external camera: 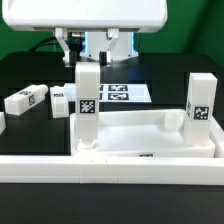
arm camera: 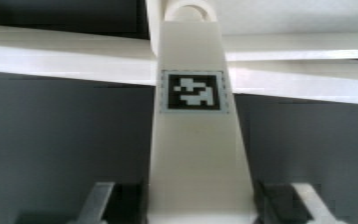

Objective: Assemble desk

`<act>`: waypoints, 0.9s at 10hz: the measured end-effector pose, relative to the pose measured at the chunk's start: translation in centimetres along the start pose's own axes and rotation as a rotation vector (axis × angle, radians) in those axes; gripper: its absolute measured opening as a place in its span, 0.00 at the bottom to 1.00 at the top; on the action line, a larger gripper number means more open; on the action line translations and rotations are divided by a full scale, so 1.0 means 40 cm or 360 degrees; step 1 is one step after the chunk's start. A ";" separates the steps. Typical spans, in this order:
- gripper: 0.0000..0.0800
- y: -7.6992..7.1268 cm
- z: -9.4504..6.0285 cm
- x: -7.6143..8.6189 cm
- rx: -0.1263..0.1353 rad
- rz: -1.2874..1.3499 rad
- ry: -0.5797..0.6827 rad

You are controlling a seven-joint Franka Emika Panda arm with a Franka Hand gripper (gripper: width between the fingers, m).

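Observation:
The desk top (external camera: 150, 137), a white rimmed tray, lies at the middle of the table. One white leg (external camera: 200, 100) stands upright in its corner at the exterior view's right. A second tagged leg (external camera: 87, 108) stands upright at the tray's corner on the exterior view's left. My gripper (external camera: 88, 62) comes down over that leg's upper end. In the wrist view this leg (arm camera: 197, 120) runs between my fingers (arm camera: 105, 200), and the gripper (arm camera: 197, 206) is shut on it. The tray's rim (arm camera: 60, 58) crosses behind the leg.
Two loose white legs (external camera: 25, 100) (external camera: 60, 103) lie on the black table at the exterior view's left. The marker board (external camera: 118, 93) lies behind the tray. A long white border rail (external camera: 110, 166) runs along the front.

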State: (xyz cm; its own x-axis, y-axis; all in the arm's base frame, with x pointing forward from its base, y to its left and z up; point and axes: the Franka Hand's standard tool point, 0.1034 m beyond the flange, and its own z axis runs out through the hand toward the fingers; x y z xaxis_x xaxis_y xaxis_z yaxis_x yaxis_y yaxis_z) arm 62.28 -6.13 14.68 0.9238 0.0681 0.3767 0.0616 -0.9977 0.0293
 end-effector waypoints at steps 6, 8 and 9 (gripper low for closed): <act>0.36 -0.016 0.012 -0.011 0.0002 -0.0011 0.0001; 0.36 -0.018 0.012 -0.011 0.0003 -0.0013 0.0000; 0.36 -0.018 0.012 -0.011 0.0003 -0.0013 0.0000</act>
State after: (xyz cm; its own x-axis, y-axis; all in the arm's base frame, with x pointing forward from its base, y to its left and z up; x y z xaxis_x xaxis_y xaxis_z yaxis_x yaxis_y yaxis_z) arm 62.03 -5.46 14.04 0.9233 0.0762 0.3763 0.0698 -0.9971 0.0305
